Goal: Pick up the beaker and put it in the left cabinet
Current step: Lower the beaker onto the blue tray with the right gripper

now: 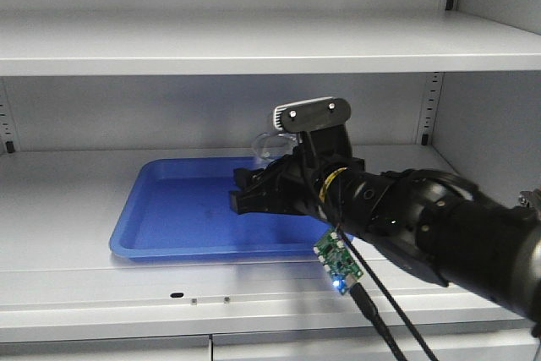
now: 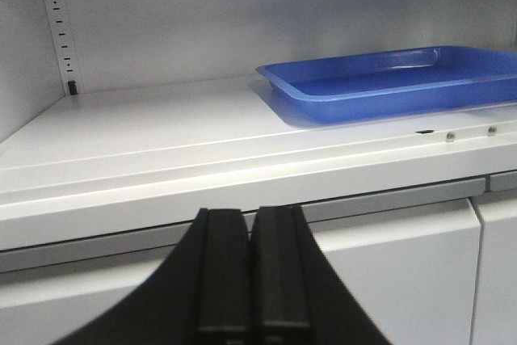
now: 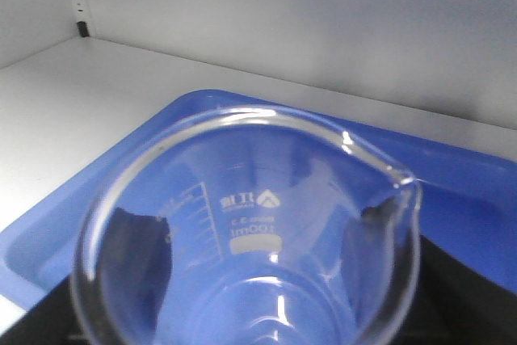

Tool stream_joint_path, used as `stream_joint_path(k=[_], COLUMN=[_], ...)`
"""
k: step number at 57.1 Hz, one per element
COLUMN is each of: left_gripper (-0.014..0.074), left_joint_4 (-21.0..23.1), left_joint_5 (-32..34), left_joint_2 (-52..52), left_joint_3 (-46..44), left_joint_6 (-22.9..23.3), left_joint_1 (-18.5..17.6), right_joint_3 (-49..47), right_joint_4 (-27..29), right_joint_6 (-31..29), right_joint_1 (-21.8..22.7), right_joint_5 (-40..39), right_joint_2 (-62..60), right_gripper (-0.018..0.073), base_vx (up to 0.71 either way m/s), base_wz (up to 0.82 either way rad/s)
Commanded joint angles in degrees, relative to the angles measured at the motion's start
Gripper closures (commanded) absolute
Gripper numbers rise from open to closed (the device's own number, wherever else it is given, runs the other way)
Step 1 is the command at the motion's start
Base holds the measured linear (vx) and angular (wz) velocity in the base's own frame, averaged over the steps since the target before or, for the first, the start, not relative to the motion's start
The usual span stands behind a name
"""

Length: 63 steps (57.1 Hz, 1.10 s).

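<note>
My right gripper [image 1: 247,192] has its jaws clamped on the beaker [image 3: 242,232]. Through the glass I can see a dark pad pressed against the wall on either side. The beaker sits upright between those jaws, pouring lip uppermost, over the blue tray [image 1: 169,209]. The tray spreads beneath and ahead of the jaws on the lower cabinet [image 1: 68,179] shelf. I cannot tell whether the beaker's base touches the tray. My left gripper [image 2: 250,280] has its jaws closed on nothing. The shelf edge lies ahead of and above them, with the tray off to their right.
</note>
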State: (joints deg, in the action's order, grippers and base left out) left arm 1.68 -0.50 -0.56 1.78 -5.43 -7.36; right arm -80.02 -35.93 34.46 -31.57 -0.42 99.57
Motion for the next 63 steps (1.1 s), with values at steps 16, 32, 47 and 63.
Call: stream_joint_path(k=[16,32,47,63], left_gripper=[0.0595,0.0595,0.0595,0.0595], left_joint_4=[0.42,0.42,0.42,0.42], left_joint_5=[4.78,4.78,4.78,4.78], left_joint_2=[-1.02,-1.02,-1.02,-1.02], left_joint_3=[0.93,0.93,0.93,0.93], left_joint_6=[0.19,0.19,0.19,0.19], left_joint_1=[-0.09,-0.09,-0.09,-0.09], right_joint_3=[-12.24,-18.10,-18.00,-18.00], right_joint_4=[0.06,0.06,0.06,0.06], right_joint_6=[1.51,1.51,1.51,1.51], right_joint_1=[3.64,4.08,4.08,4.08], right_joint_5=[-6.16,-3.74,-2.84,-2.04], right_joint_2=[9.47,15.53,17.91,18.38], right_gripper=[0.0456,0.0456,0.0452,0.0400], base_vx=[0.00,0.00,0.00,0.00], base_wz=[0.00,0.00,0.00,0.00])
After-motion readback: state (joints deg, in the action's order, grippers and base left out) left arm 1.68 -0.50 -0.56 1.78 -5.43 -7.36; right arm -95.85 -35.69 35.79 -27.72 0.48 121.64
